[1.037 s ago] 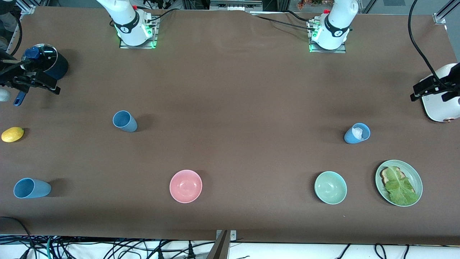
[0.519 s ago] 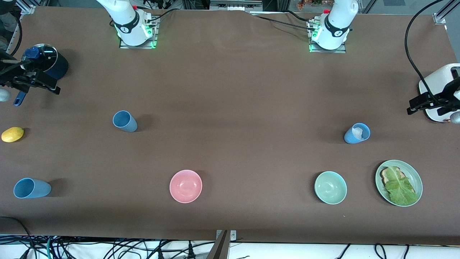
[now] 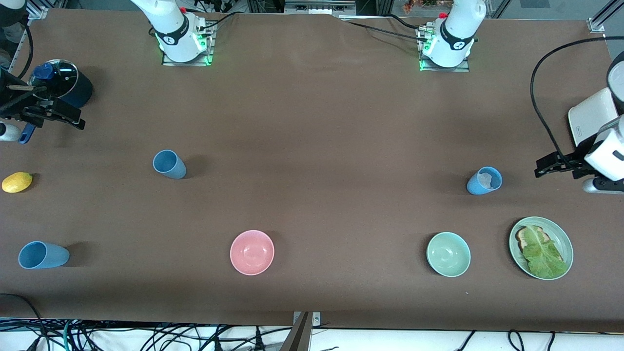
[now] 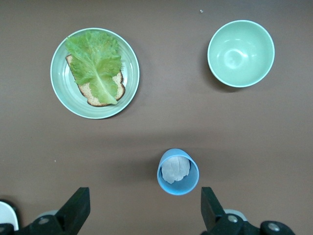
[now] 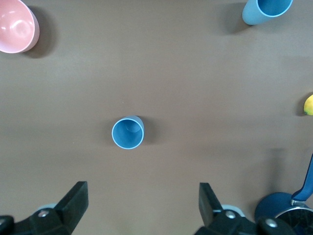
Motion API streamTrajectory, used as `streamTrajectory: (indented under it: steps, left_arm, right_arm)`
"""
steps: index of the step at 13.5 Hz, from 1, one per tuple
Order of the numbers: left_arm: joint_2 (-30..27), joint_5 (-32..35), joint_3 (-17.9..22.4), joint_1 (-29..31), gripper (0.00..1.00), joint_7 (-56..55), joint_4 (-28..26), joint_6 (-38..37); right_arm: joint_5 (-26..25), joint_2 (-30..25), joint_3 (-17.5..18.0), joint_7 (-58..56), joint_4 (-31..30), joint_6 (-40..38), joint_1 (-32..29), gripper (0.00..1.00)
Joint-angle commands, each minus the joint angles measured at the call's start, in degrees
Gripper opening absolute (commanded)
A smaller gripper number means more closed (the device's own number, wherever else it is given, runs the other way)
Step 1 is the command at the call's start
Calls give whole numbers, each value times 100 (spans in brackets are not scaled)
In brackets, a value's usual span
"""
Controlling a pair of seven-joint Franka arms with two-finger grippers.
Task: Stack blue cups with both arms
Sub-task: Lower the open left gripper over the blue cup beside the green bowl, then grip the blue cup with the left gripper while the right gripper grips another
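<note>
Three light-blue cups stand on the table. One cup [image 3: 484,181] at the left arm's end holds a white crumpled wad; it also shows in the left wrist view [image 4: 178,172]. Two empty cups are at the right arm's end: one [image 3: 169,164], also in the right wrist view [image 5: 128,132], and one nearer the front camera [image 3: 43,255], also in that view [image 5: 266,11]. My left gripper [image 3: 551,165] [image 4: 143,210] is open over the table between the toaster and the wad cup. My right gripper [image 3: 68,119] [image 5: 142,203] is open over the table beside the saucepan.
A dark navy saucepan [image 3: 68,85] and a lemon [image 3: 17,182] are at the right arm's end. A white toaster [image 3: 592,117] is at the left arm's end. A pink bowl [image 3: 252,252], a green bowl [image 3: 448,254] and a green plate [image 3: 564,239] with toast and lettuce sit near the front edge.
My left gripper has moved from over the toaster toward the cup with the white wad. My right gripper has barely shifted. The cups have not moved.
</note>
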Motion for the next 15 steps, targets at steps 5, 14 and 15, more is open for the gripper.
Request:
streamTrajectory:
  steps: [5,14,15]
  left_arm:
    - [-120,-6,-22,-8,100,137,-846,897]
    - [-173,-42,-13,10,100,357,-1919,2241]
    - [-190,-59,-13,-17,100,357,-2033,2365]
  right_arm:
    - [-196,657,40,-133,-41,-42,256,100]
    - [-214,870,22,35,-2217,2536,362,100]
    - [-214,747,22,35,-2613,2942,362,100]
